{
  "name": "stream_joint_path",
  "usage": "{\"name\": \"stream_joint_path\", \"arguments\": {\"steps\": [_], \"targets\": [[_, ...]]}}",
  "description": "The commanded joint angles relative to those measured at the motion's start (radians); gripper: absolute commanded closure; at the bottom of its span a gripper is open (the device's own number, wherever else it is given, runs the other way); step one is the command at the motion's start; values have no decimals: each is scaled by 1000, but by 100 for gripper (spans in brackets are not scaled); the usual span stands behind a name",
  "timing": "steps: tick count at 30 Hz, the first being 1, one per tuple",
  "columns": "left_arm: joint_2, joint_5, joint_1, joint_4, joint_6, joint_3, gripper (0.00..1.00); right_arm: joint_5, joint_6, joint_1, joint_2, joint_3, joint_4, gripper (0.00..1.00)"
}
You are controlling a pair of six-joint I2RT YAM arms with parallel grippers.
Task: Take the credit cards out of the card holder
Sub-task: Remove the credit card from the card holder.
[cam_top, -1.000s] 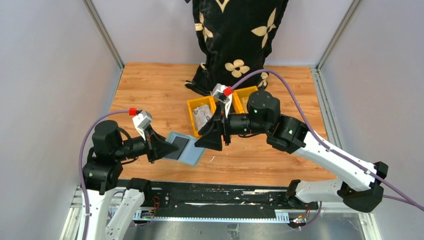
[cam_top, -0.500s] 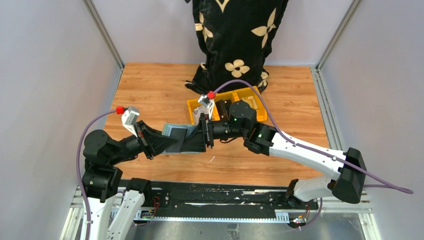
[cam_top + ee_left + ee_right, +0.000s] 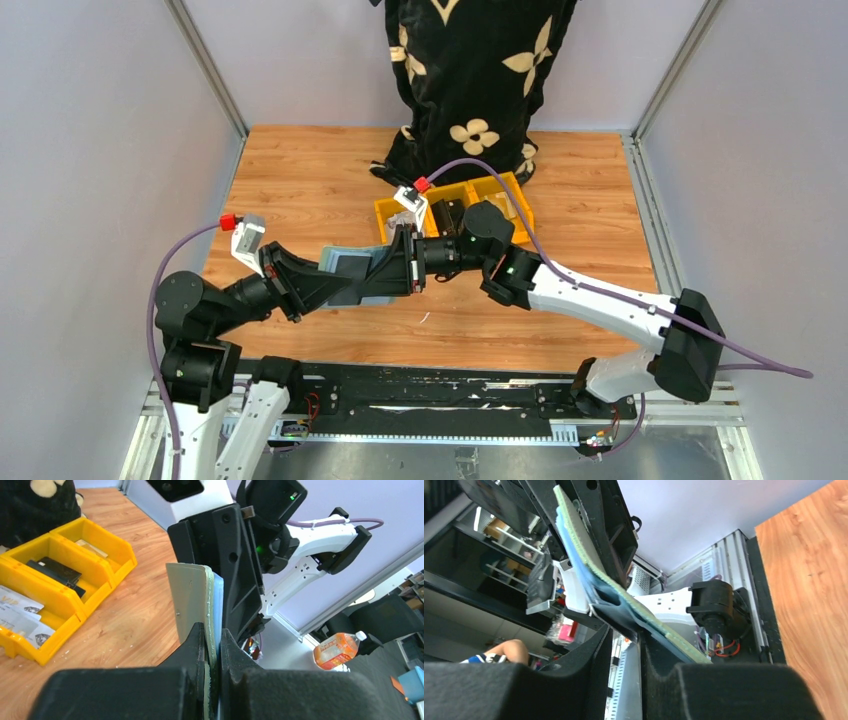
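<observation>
Narrowing since a second ago, the right hand (image 3: 625,632) straddles the blue plastic card (image 3: 218,605) inside the pale teal folding card holder (image 3: 187,595), grip uncertain, while the left hand (image 3: 212,630) clamps that holder aloft beside the yellow plastic bins (image 3: 95,587), so extraction looks imminent

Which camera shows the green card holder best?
The left wrist camera: the card holder shows its broad pale green face, pinched in the left hand. The right wrist camera sees it edge-on; the top camera shows part of its flat face between the hands.

Yellow bins (image 3: 100,586) sit just before a black flowered cloth (image 3: 470,80); inside them, perhaps paper packets (image 3: 20,615).
</observation>
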Motion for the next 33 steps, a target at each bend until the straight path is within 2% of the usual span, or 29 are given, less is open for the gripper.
{"name": "stream_joint_path", "arguments": {"steps": [1,8,11,14,23,33], "targets": [[-6,106,-5,12,-46,-1,94,-42,170,11,52,3,359,74],[-8,156,-5,16,-62,-17,85,-50,188,11,32,-24,413,88],[-5,170,-5,19,-77,-19,70,-50,180,11,15,-40,421,97],[-1,197,-5,49,-110,-25,66,-50,172,11,0,-68,429,100],[6,245,-5,165,-251,-35,74,-61,143,11,-50,-144,445,100],[26,238,-5,188,-267,0,87,-73,74,11,-138,-196,357,100]]}}
